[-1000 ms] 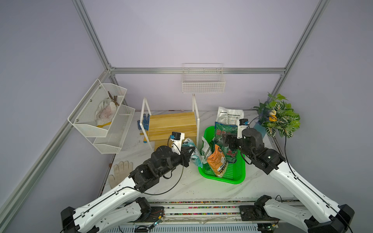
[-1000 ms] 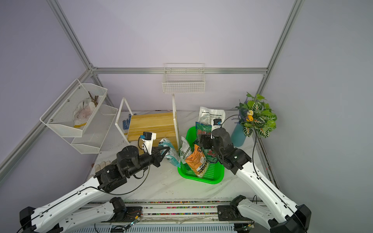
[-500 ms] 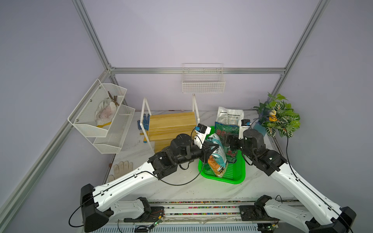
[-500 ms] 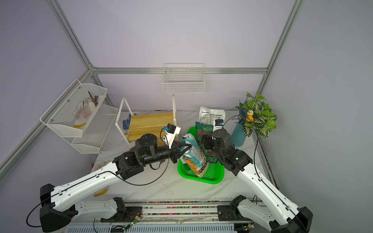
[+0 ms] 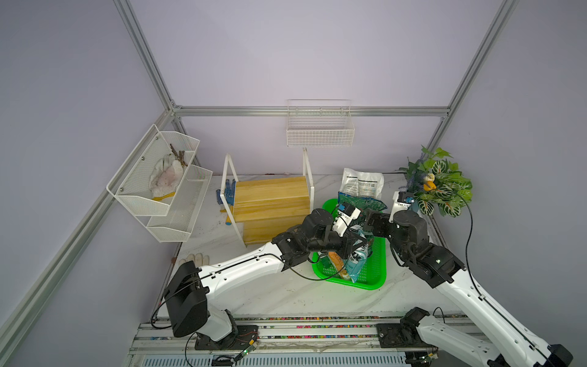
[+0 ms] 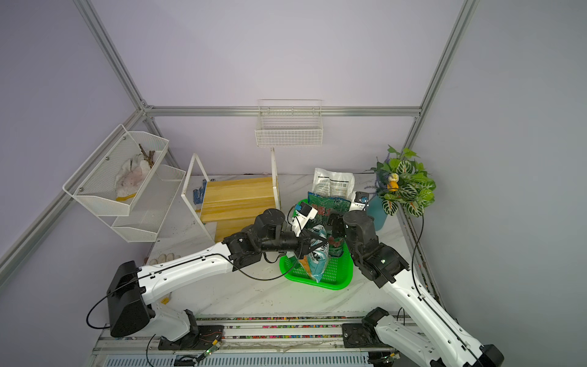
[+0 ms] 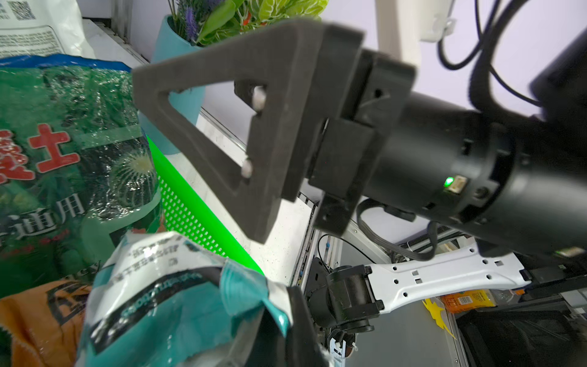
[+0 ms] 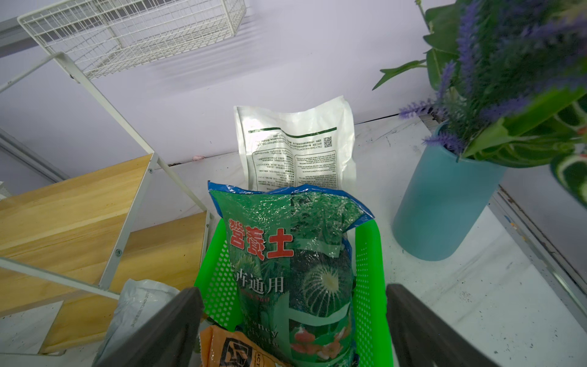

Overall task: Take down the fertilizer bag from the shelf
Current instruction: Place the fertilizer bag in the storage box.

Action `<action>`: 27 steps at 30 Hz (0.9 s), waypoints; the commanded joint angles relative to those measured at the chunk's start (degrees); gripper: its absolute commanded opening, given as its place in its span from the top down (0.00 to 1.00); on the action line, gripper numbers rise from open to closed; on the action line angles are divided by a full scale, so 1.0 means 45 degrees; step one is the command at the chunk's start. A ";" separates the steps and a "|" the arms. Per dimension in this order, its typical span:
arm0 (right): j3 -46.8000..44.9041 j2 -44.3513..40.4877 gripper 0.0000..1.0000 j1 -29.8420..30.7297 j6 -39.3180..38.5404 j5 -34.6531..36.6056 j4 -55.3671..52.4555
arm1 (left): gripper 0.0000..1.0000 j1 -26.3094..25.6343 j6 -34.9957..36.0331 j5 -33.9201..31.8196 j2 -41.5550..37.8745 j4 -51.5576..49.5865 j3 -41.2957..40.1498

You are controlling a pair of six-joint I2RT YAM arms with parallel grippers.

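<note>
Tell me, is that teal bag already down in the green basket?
Not yet. The left gripper is shut on the teal bag, holding it over the green basket; its lower end hangs inside.

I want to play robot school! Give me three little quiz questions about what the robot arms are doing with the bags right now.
1. True or false: the left gripper is shut on the teal bag.
2. What does the teal bag hang over? A) a red bucket B) the green basket C) a cardboard box
3. Fill in: the jaws of the right gripper stand ____.

Key: 1 true; 2 B; 3 open.
</note>
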 commanded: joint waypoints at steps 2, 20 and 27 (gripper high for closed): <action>-0.0263 -0.0273 0.05 -0.0059 0.0114 0.0705 0.0157 | 1.00 -0.0001 -0.0372 0.1111 0.0606 0.1577 0.1976; -0.0518 -0.0445 0.04 -0.0096 0.0031 0.0855 0.0362 | 1.00 -0.0349 -0.1911 0.1944 0.0759 0.2176 0.2563; -0.0538 -0.0515 0.03 -0.0096 0.0091 0.0851 0.0363 | 1.00 -0.0456 -0.1498 0.1596 0.0482 0.2228 0.2529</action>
